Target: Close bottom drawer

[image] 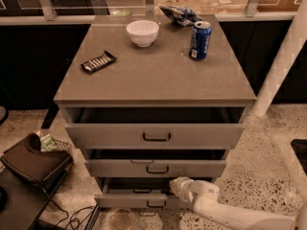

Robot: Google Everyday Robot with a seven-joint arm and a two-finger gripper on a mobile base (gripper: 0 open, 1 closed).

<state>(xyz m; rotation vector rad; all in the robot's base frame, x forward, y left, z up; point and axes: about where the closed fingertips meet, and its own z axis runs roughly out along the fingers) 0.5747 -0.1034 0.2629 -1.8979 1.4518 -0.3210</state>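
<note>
End effector [179, 188] (grip: cannot tell) rests at the pulled-out bottom drawer [127, 201].

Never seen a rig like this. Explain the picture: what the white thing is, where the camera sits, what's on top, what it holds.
The white tube from the lower right is a robot's arm; its gripper sits at the top edge of the bottom drawer. It and the two drawers above stand open. One camera looks down on the grey cabinet from the front. On top: a white bowl, a blue can, a dark wrapped bar, a crumpled bag. Whether it holds anything cannot be seen.
</note>
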